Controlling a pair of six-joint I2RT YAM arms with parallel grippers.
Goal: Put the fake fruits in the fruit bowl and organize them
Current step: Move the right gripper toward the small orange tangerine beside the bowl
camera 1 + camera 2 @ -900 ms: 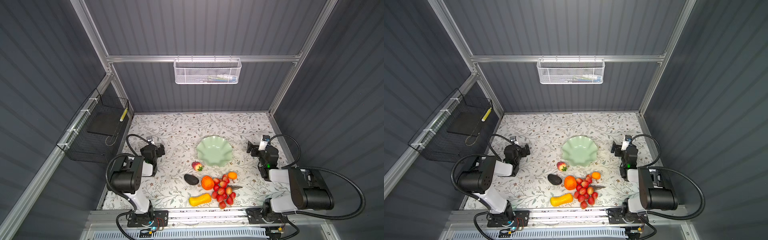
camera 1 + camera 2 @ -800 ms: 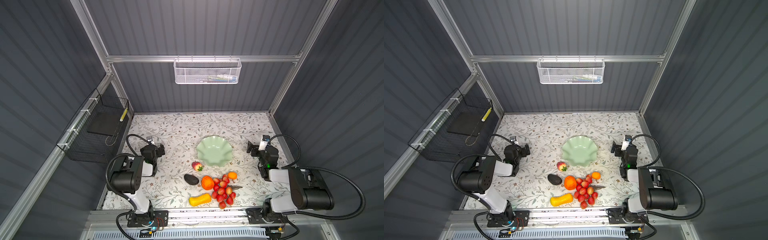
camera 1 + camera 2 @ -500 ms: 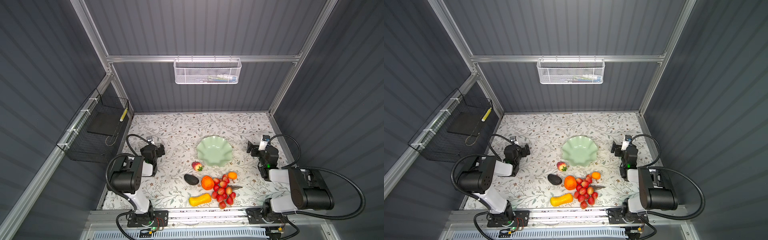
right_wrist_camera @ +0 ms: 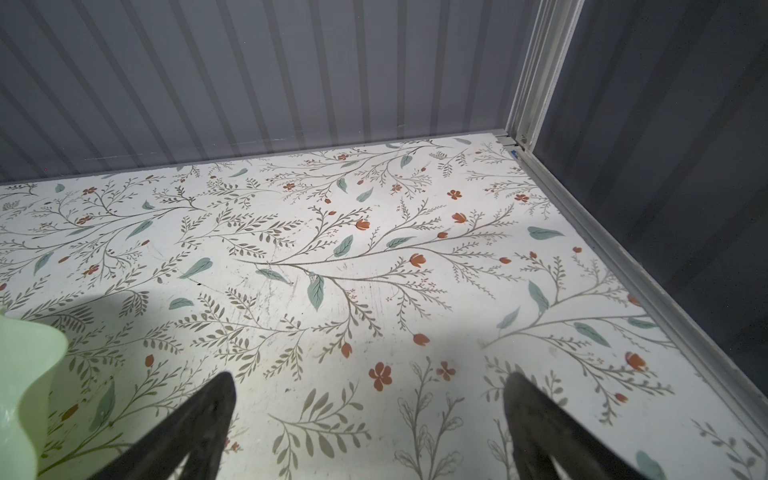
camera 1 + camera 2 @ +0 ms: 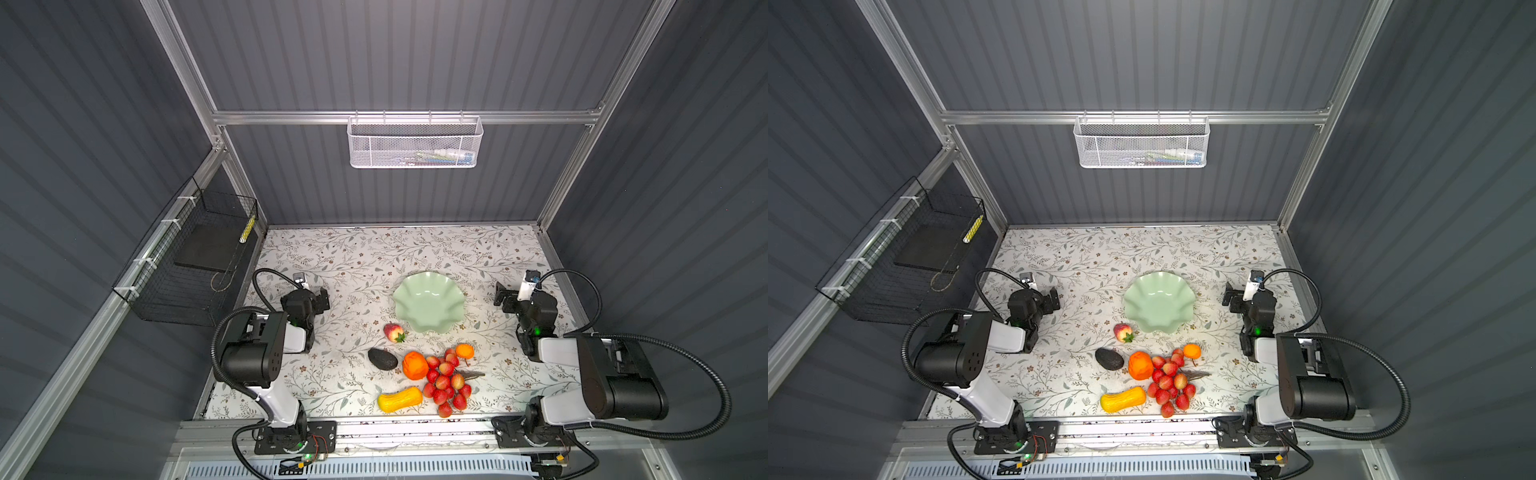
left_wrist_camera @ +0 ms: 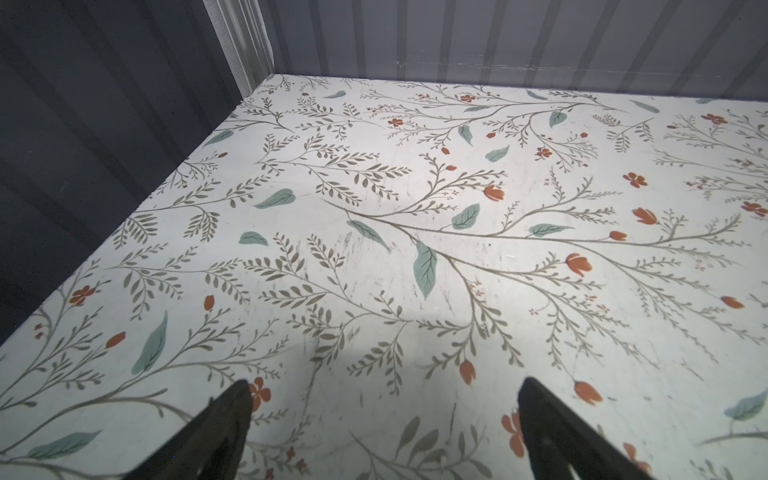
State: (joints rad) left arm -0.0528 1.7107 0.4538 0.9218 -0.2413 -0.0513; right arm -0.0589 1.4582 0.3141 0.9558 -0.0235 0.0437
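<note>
From my console: the floral table [image 5: 374,257] carries everything. My left gripper [image 6: 384,384] and right gripper [image 4: 370,376] hover over bare tabletop, jaws spread wide, grasping nothing. Between them mid-table sits the mint fruit bowl [image 5: 428,301]. All the fruits lie outside it, toward the front rail: bunch of red berries [image 5: 446,380], gourd [image 5: 400,400], larger orange [image 5: 414,365], avocado [image 5: 382,358], strawberry [image 5: 393,332] just beside the bowl's rim, small orange [image 5: 464,351].

Bright overhead light floods the table [image 5: 357,266] while walls [image 5: 374,62] sit dim; wrist views sharp, soft shadows, edges bowed.
</note>
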